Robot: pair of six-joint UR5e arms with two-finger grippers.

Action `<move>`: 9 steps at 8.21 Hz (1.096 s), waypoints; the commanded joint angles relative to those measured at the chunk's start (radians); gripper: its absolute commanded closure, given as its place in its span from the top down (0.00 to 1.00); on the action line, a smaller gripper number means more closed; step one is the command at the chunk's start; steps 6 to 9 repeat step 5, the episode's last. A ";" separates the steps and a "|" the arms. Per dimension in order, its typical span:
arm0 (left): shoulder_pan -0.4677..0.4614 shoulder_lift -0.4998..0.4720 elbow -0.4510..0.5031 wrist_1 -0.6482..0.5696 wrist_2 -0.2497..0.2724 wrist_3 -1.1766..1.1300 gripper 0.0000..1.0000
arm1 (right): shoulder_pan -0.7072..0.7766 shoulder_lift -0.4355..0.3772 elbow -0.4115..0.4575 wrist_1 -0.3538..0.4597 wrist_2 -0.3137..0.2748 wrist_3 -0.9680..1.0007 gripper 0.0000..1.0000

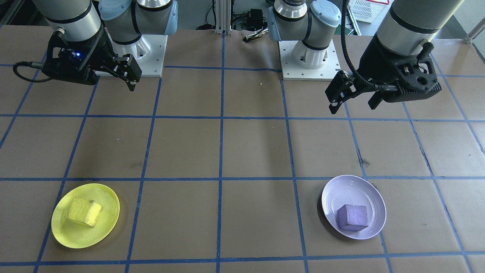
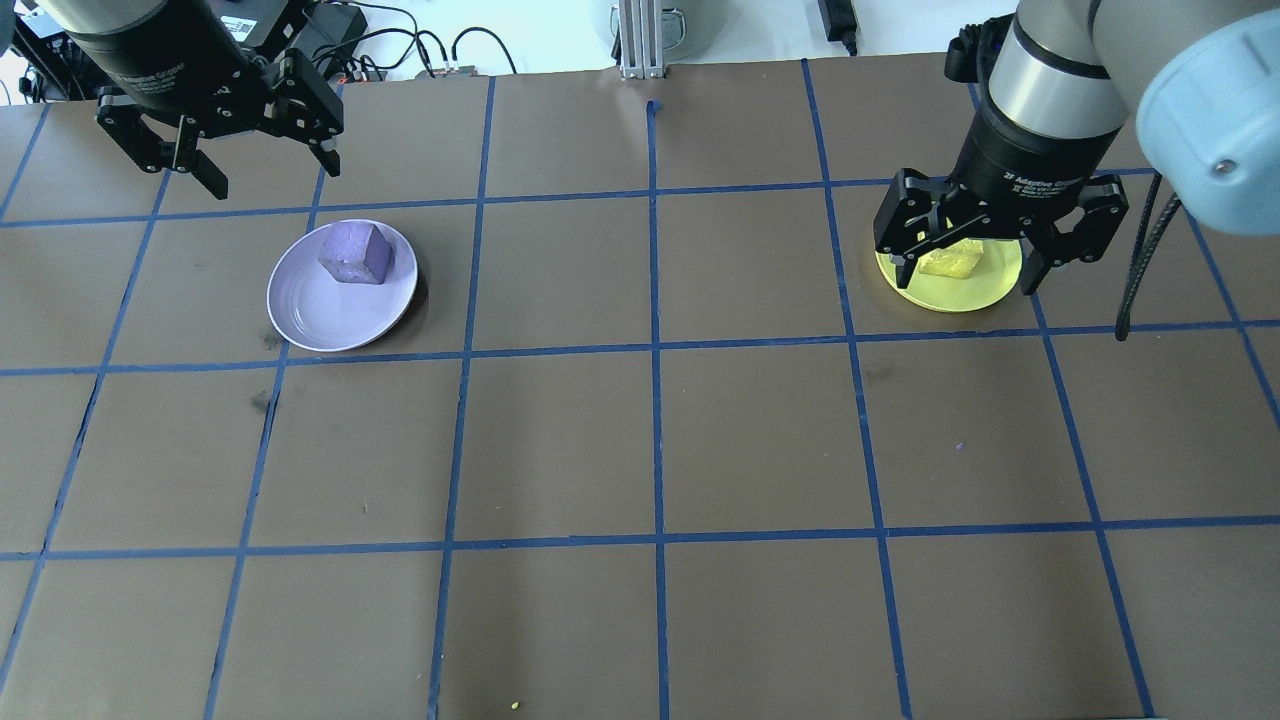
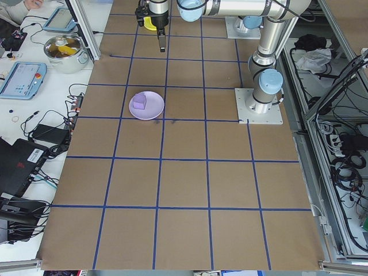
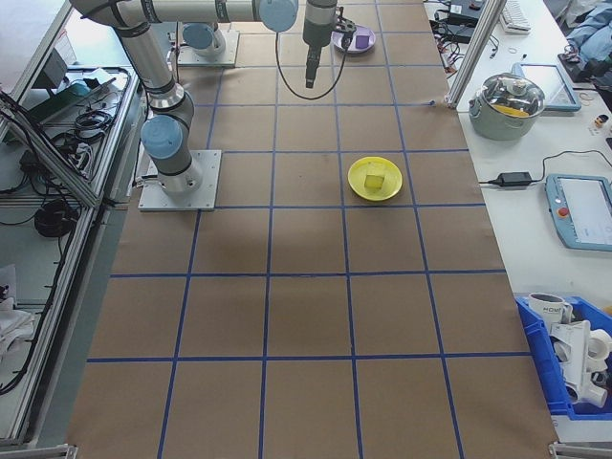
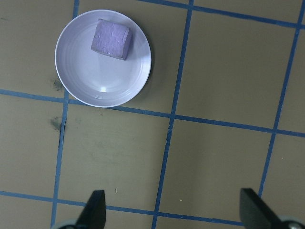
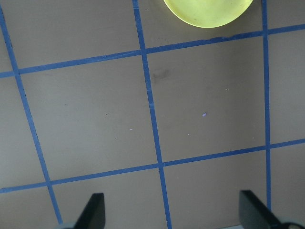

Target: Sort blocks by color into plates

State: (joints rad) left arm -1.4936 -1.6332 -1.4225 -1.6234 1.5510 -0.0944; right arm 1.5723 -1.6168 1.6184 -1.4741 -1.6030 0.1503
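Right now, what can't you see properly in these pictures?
- Yellow plate and yellow block, overhead view: partly hidden behind the right tool.
- Yellow plate, right wrist view: cut off by the top edge; its block is out of frame.
- Purple block on the lavender plate, left side view: too small to show its texture.
- Left tool, left wrist view: only the fingertips show.

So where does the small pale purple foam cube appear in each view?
Front-facing: lower right, small pale purple foam cube.
Overhead: upper left.
Exterior left: upper left of centre.
Exterior right: top, tiny.
Left wrist: top left.
Right wrist: absent.
Landmark: its round lavender plate.
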 commanded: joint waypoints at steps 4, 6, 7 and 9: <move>-0.045 0.046 -0.069 0.022 0.021 -0.016 1.00 | 0.000 0.000 0.000 0.000 0.000 0.002 1.00; -0.045 0.046 -0.070 0.020 0.021 -0.013 1.00 | 0.000 0.000 0.000 0.000 0.000 0.000 1.00; -0.045 0.046 -0.070 0.020 0.021 -0.013 1.00 | 0.000 0.000 0.000 0.000 0.000 0.000 1.00; -0.045 0.046 -0.070 0.020 0.021 -0.013 1.00 | 0.000 0.000 0.000 0.000 0.000 0.000 1.00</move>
